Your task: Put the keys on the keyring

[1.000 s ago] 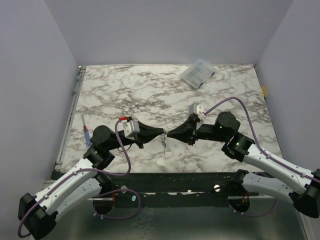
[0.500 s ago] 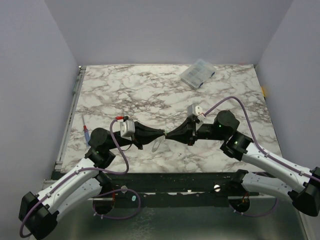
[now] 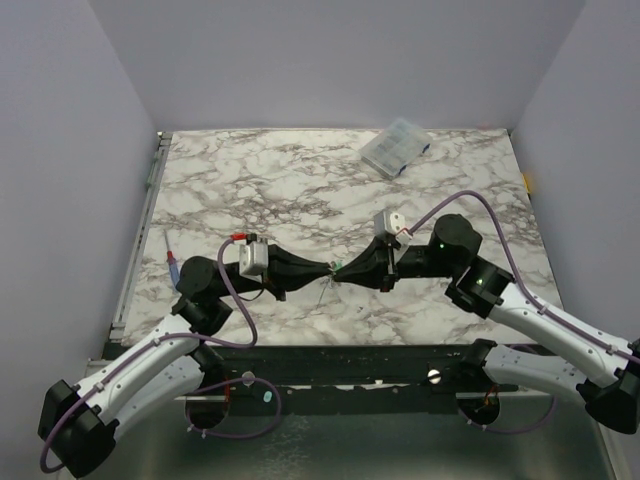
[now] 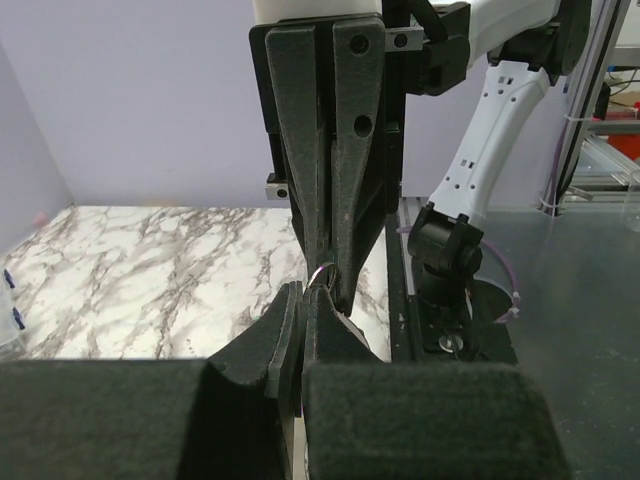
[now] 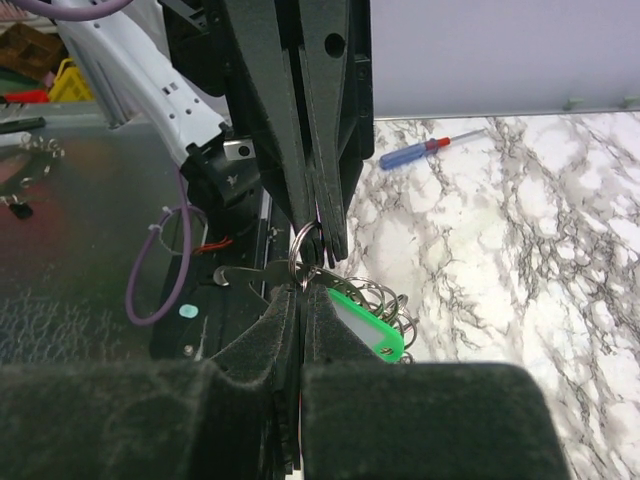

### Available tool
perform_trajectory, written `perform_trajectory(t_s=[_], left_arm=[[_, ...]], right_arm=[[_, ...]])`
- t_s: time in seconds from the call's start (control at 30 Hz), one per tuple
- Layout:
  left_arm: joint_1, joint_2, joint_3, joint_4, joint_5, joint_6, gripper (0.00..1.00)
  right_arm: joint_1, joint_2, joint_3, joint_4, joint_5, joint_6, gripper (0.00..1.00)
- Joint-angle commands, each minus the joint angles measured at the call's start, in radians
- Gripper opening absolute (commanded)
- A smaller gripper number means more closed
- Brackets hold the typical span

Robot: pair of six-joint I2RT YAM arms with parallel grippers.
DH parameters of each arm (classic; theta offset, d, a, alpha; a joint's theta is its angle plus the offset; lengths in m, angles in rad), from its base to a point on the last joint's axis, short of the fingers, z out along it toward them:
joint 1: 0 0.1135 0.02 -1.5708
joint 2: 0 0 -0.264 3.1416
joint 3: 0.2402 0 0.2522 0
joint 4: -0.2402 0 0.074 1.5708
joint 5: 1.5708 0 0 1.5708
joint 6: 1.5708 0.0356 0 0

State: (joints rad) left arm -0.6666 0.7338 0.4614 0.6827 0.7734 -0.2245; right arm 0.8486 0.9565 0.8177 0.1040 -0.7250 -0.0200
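Both grippers meet tip to tip above the table's near middle. My left gripper (image 3: 326, 268) (image 4: 303, 292) is shut on the thin silvery keyring (image 4: 322, 272) (image 5: 305, 240), pinching its rim. My right gripper (image 3: 340, 270) (image 5: 302, 290) is shut at the head of a silvery key (image 5: 245, 272), which sticks out sideways through the ring. The key's green tag (image 5: 365, 325) hangs beside my right finger with several small rings (image 5: 390, 298). From above, something thin and silvery (image 3: 323, 290) dangles under the tips. No blue-tagged key shows.
A clear plastic compartment box (image 3: 395, 147) lies at the back right of the marble table (image 3: 260, 180). A blue-handled screwdriver (image 3: 174, 268) (image 5: 430, 150) lies near the left edge. The black frame rail (image 3: 350, 360) runs along the near edge.
The grippers stay tip to tip. My left wrist has turned and the right arm's elbow has drawn back slightly. The dangling metal under the tips has swung and now shows thinner.
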Motion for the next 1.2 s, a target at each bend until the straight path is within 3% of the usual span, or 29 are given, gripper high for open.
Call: perform_trajectory(t_s=[0.0,0.33,0.9,1.17], left_arm=[[0.01,0.014,0.019,0.052,0.038,-0.012,0.0],[0.012,0.038,0.019,0.052,0.063,-0.015,0.0],[0.012,0.055,0.017,0.051,0.092,-0.024,0.0],[0.014,0.043,0.011,0.032,-0.01,-0.015,0.0]], right_arm=[[0.007,-0.003,0.053,-0.098,-0.08,-0.026,0.01],[0.006,0.004,0.119,-0.244,-0.131,-0.052,0.01],[0.006,0.015,0.156,-0.297,-0.14,-0.065,0.01],[0.006,0.042,0.14,-0.257,-0.049,-0.055,0.01]])
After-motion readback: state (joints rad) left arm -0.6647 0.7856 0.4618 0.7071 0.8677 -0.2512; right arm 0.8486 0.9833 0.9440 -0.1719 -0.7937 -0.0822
